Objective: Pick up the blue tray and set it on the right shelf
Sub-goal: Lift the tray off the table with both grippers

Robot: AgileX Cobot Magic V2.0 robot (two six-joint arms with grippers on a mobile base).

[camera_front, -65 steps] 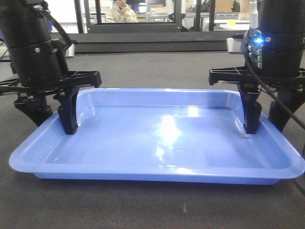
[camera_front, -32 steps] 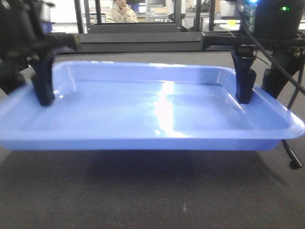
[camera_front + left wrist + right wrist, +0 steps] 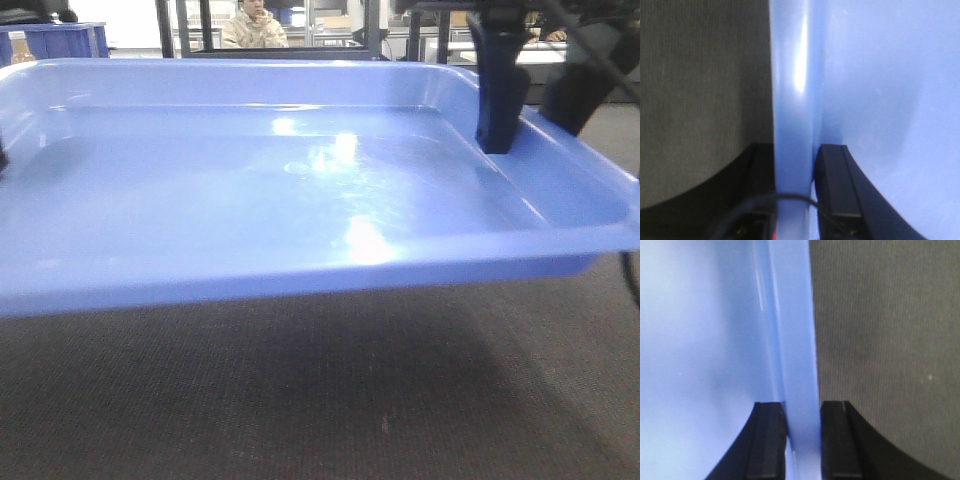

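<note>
Above the dark grey table [image 3: 350, 410], blue tray [image 3: 300, 200] held up between 2 grippers.
Left gripper [image 3: 795, 172] is clamped on the tray's left rim, 1 finger inside the wall and 1 outside. Tray hangs clear of the table, roughly level, with its shadow underneath. Right gripper [image 3: 802, 432] pinches the right rim the same way, and the front view shows its inner finger [image 3: 497, 100] against the sloped wall.

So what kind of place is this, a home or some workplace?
Probably a robotics lab or workshop. Behind the held blue tray stand black metal frames and blue storage bins, and a person sits at the back among more racks.
</note>
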